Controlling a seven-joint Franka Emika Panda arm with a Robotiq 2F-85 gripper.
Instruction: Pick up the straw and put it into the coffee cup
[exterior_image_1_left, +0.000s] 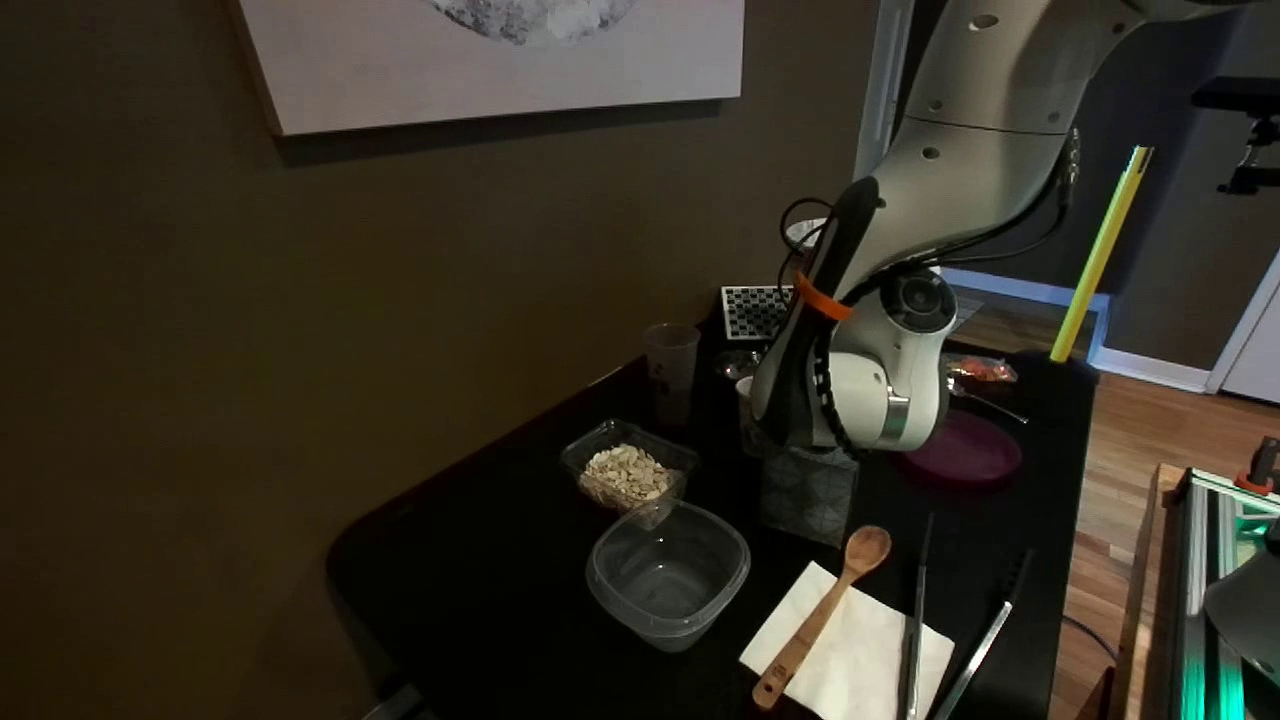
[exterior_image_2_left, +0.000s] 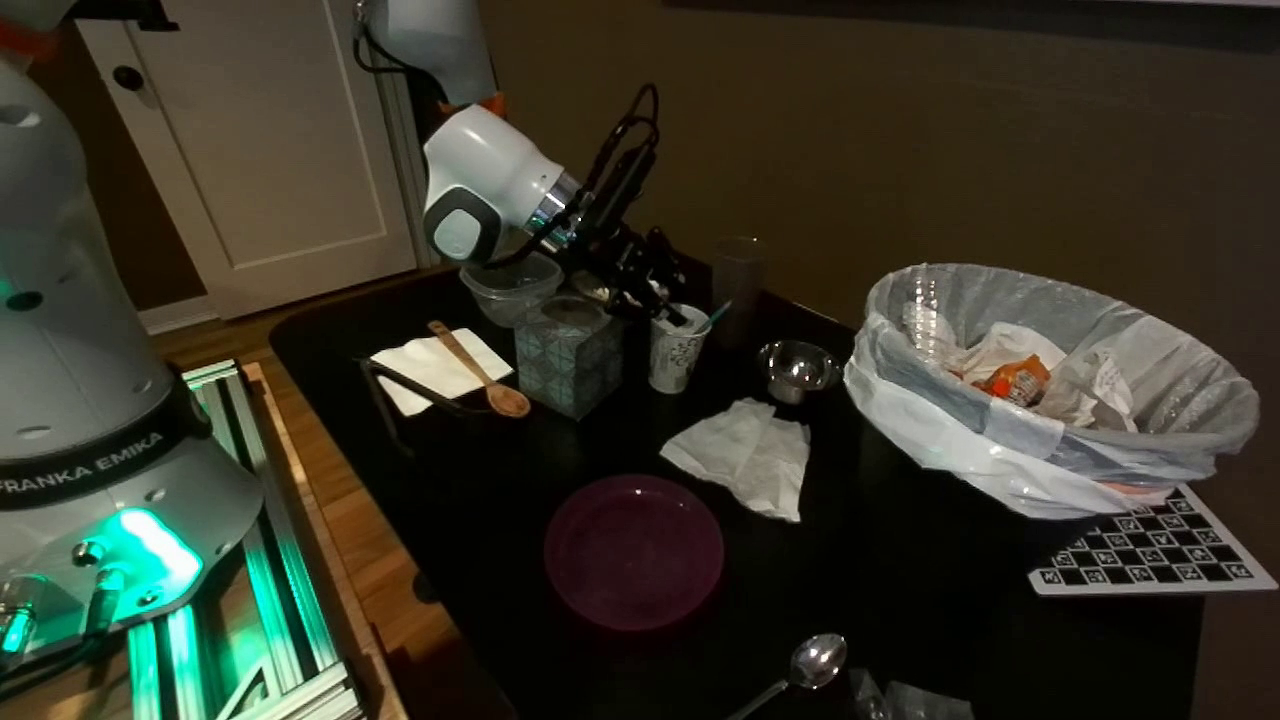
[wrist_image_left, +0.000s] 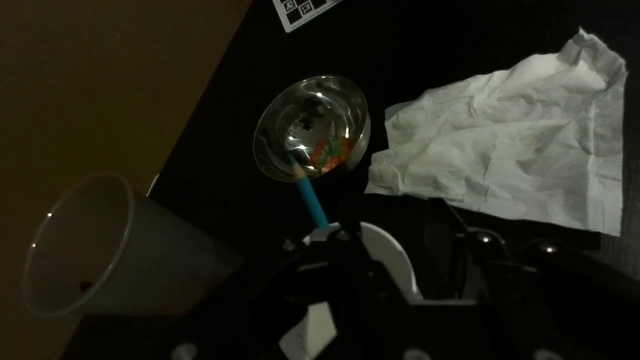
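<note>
Teal pencil (wrist_image_left: 311, 200) is stood in patterned coffee cup (exterior_image_2_left: 675, 362), long axis tilted, sharpened tip up; gripper (wrist_image_left: 395, 217) is spread.

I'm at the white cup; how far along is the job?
Apparently done: a blue colored pencil leans out of the white cup; no straw is discernible. In hand: nothing visible; the gripper stands open at the cup. Left: getting a straw in, or, if the pencil counts, probably backing away.

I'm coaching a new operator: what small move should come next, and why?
Probably raise the hand clear of the cup: the jaws stand apart at its mouth, and the blue pencil already leans out over the rim, lower end hidden.
</note>
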